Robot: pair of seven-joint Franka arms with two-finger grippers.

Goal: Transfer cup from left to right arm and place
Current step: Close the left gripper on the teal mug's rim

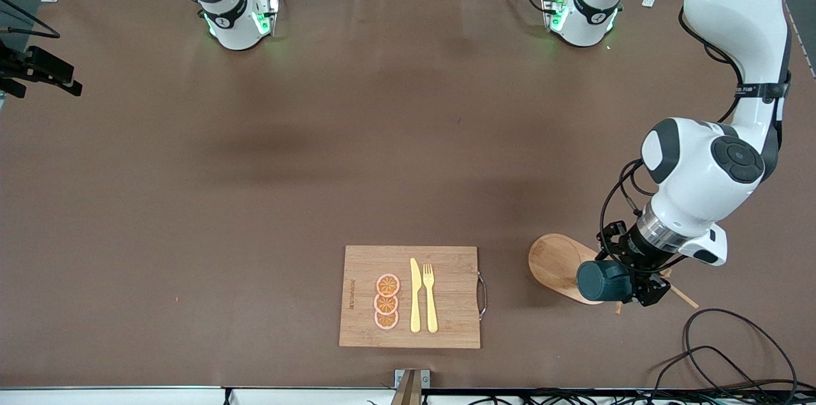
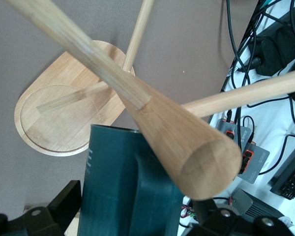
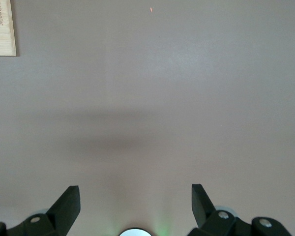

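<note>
In the front view, the left arm reaches down toward the left arm's end of the table, and its left gripper (image 1: 628,287) is at the cup (image 1: 604,280), a dark teal mug hanging on a wooden mug tree with an oval base (image 1: 556,263). Thin wooden pegs (image 1: 683,297) stick out past the gripper. A cutting board (image 1: 411,296) lies near the front edge of the table, with three orange slices (image 1: 387,301), a yellow knife (image 1: 415,295) and a yellow fork (image 1: 430,298) on it. The right arm waits; only its base and gripper show. In the left wrist view, the cup (image 2: 130,184) fills the space between the fingers (image 2: 64,199), which stand wide on either side of it, and a thick wooden post (image 2: 137,93) with thinner pegs crosses above the wooden base (image 2: 59,115). In the right wrist view, the right gripper (image 3: 135,201) hangs over bare brown table (image 3: 152,98), its fingers apart and holding nothing, with a corner of the cutting board (image 3: 2,27) at the edge.
</note>
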